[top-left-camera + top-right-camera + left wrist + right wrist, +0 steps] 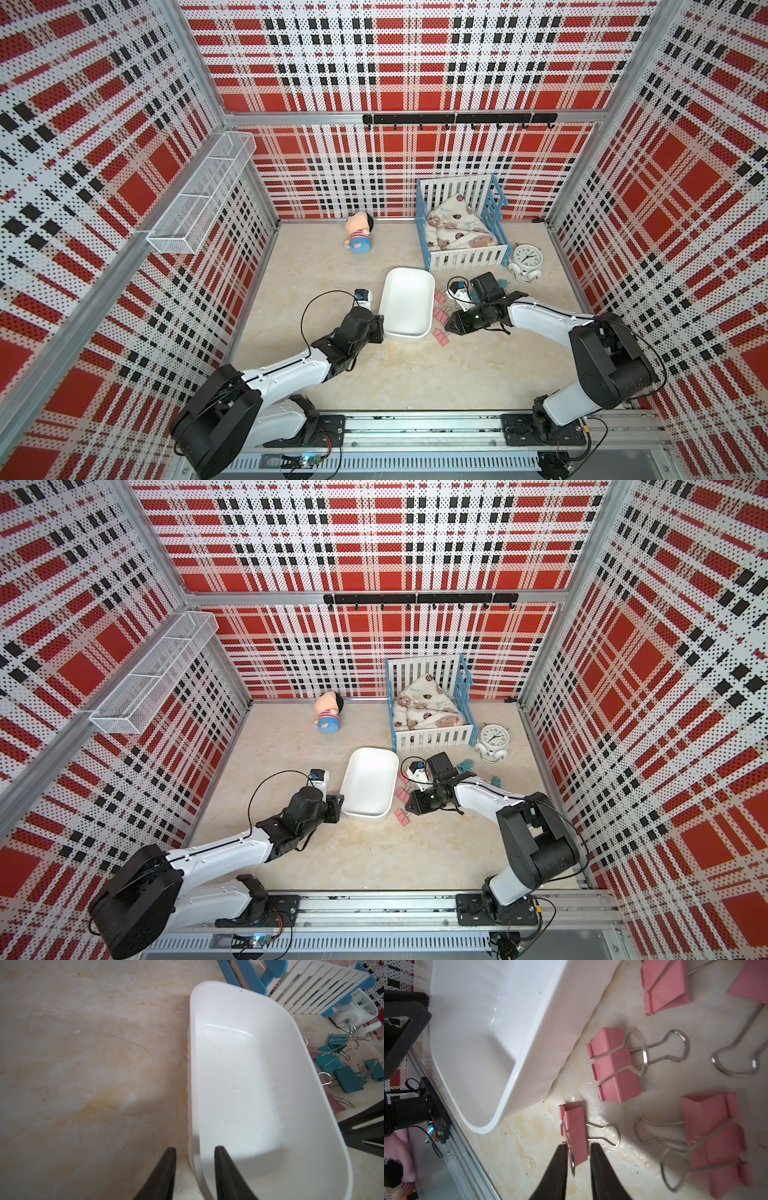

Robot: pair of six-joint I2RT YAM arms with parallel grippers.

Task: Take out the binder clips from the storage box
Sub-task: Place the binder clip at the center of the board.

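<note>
The storage box (407, 303) (370, 783) is a white tub at mid-table, and nothing lies inside it (249, 1064). My left gripper (195, 1148) (380, 328) straddles its near left rim, one finger outside the wall and one inside, not shut on it. Several pink binder clips (440, 313) (614, 1066) lie on the table along the box's right side. Teal binder clips (347, 1081) (465, 765) lie farther back, towards the clock. My right gripper (579, 1144) (448, 326) hovers low over the nearest pink clip (575, 1130). Its fingers stand slightly apart on either side of that clip, which rests on the table.
A white-and-blue toy crib (461, 224) with a blanket stands behind the box. A white alarm clock (525, 257) sits to its right and a doll (359, 232) lies at the back. A wire-mesh basket (199, 195) hangs on the left wall, a black hook rail (457, 118) on the back wall.
</note>
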